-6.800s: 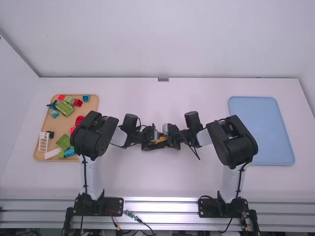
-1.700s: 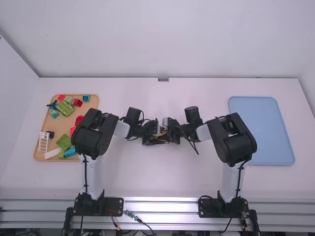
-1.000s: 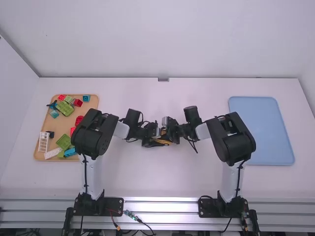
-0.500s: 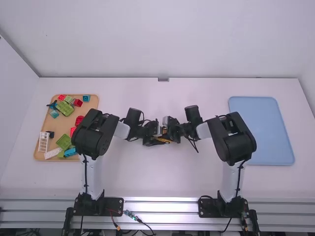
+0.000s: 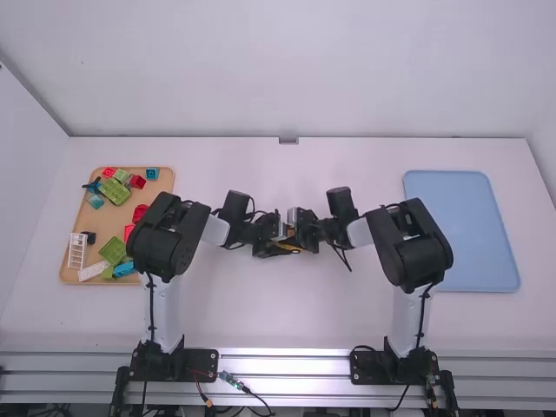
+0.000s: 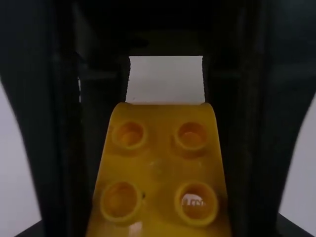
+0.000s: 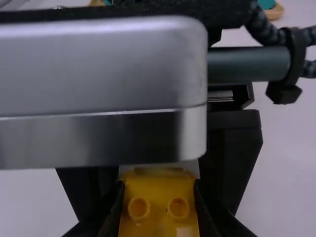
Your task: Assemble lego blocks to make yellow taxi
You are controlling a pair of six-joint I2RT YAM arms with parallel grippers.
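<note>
The black two-finger left gripper (image 5: 276, 248) and right gripper (image 5: 301, 238) are both closed on the yellow studded plastic block (image 7: 159, 195), held between the arms. The light-brown tray (image 5: 79, 226) of coloured blocks lies left; the pale-blue rectangular tray (image 5: 462, 230), right.

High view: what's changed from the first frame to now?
Left wrist and right wrist shifted slightly away from the bases, the left also a bit to the right. No grasp or release is evident. Yellow block stays between the arms; tan tray and blue tray unmoved.
</note>
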